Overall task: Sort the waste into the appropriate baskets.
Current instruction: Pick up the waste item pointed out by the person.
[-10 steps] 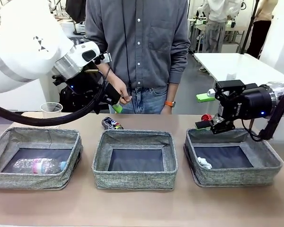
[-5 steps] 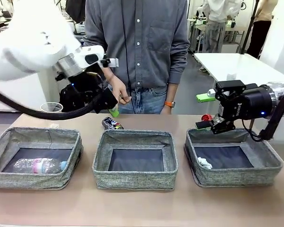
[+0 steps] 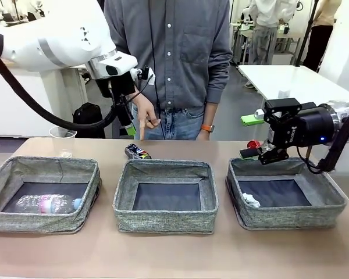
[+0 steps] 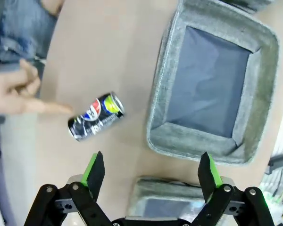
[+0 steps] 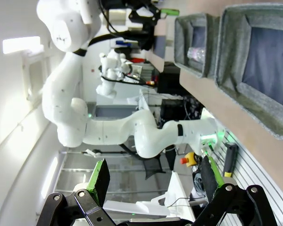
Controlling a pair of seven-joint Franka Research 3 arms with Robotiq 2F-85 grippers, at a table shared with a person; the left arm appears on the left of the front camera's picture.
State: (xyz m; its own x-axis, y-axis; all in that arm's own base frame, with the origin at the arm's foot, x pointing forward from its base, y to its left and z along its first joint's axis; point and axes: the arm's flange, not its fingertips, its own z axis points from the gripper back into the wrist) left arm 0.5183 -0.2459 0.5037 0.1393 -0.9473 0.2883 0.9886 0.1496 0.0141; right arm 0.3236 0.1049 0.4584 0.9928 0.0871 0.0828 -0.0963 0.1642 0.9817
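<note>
A crushed dark patterned can (image 3: 138,152) (image 4: 95,117) lies on the table behind the middle basket (image 3: 166,223) (image 4: 159,110). A person's hand (image 3: 145,118) (image 4: 19,92) points a finger at it. My left gripper (image 3: 128,125) (image 4: 151,172) hangs open above the can, empty. The left basket (image 3: 41,222) holds a clear bottle with a pink label (image 3: 46,203). A white paper wad (image 3: 251,200) lies in the right basket (image 3: 291,218). My right gripper (image 3: 260,154) (image 5: 153,176) is open and empty over that basket's rear left corner, near a red can (image 3: 253,144).
A clear plastic cup (image 3: 63,134) stands on the table behind the left basket, with a small scrap (image 3: 65,154) near it. The person stands at the far edge, behind the middle basket. Bare tabletop (image 3: 174,256) runs along the front of the baskets.
My left arm has moved forward, and its gripper now points down over the dark can. The cup has come into clear view. The right arm has not moved.
</note>
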